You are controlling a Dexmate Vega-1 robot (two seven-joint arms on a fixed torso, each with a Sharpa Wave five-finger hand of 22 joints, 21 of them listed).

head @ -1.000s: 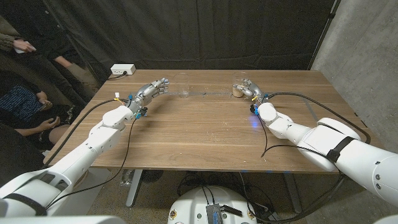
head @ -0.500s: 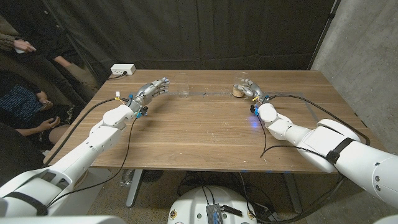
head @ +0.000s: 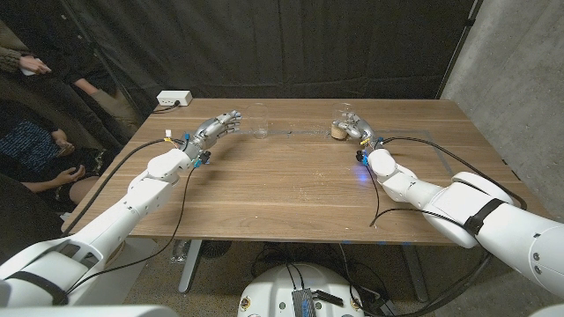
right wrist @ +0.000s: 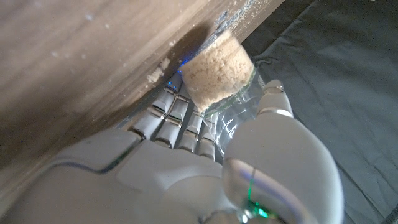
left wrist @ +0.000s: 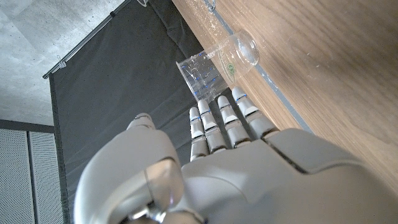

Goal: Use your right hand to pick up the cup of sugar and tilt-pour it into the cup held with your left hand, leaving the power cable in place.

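Note:
A clear cup of sugar [head: 338, 127] stands at the table's far side, right of middle. My right hand [head: 355, 126] is at it, and the cup [right wrist: 219, 73] sits between the thumb and the extended fingers [right wrist: 166, 118]; a firm grip does not show. An empty clear cup [head: 258, 121] stands at the far side, left of middle. My left hand [head: 217, 129] is just to that cup's left with its fingers stretched toward it, apart from it. In the left wrist view the empty cup [left wrist: 214, 63] lies a little beyond the fingertips [left wrist: 225, 106].
A white power strip [head: 174, 99] lies at the table's [head: 282, 194] far left corner. A pale streak [head: 295, 132] runs along the wood between the two cups. Seated people [head: 35, 141] are at the left edge, beyond the table.
My right hand has closed a little on the cup of sugar. The left hand and the empty cup have stayed put.

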